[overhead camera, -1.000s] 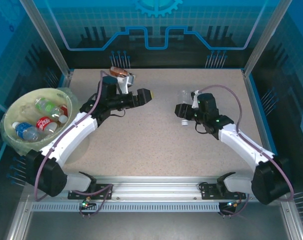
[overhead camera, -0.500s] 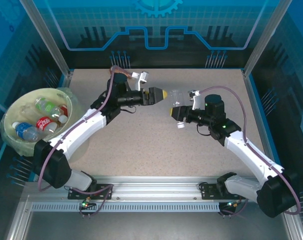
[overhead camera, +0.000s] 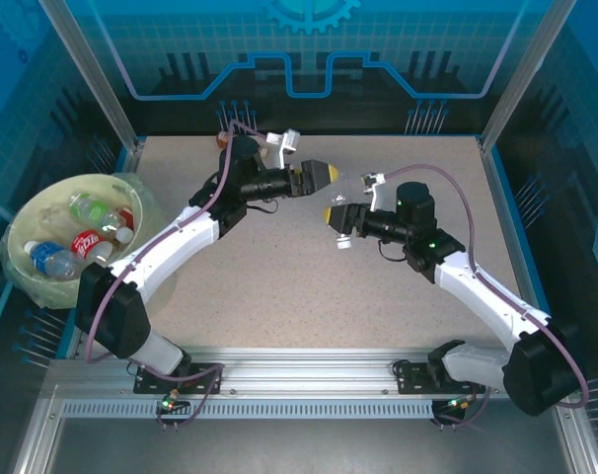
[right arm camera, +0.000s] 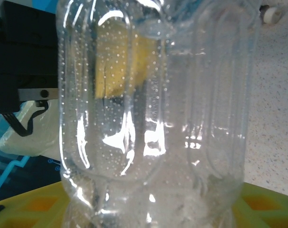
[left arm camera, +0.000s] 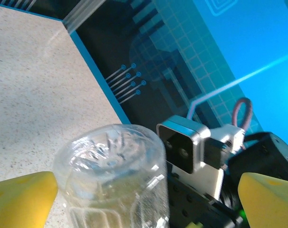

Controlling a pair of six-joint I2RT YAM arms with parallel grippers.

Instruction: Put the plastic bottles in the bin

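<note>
My right gripper [overhead camera: 340,219] is shut on a clear plastic bottle [overhead camera: 352,188] and holds it above the middle of the table. In the right wrist view the bottle [right arm camera: 153,118] stands up from my right gripper [right arm camera: 148,209]. My left gripper [overhead camera: 327,178] is open, its yellow fingers on either side of the bottle's base and apart from it. In the left wrist view that base [left arm camera: 110,175] sits inside my left gripper [left arm camera: 144,194]. The bin [overhead camera: 18,232] stands at the far left with several bottles [overhead camera: 87,244] in it.
An orange bottle [overhead camera: 223,138] lies at the table's back edge, mostly hidden behind the left arm. The two arms meet over the table's centre. Blue walls and metal posts close in the table's back and sides.
My left arm swung rightward toward the centre. My right gripper carried the bottle leftward, and its base now lies between the left fingers.
</note>
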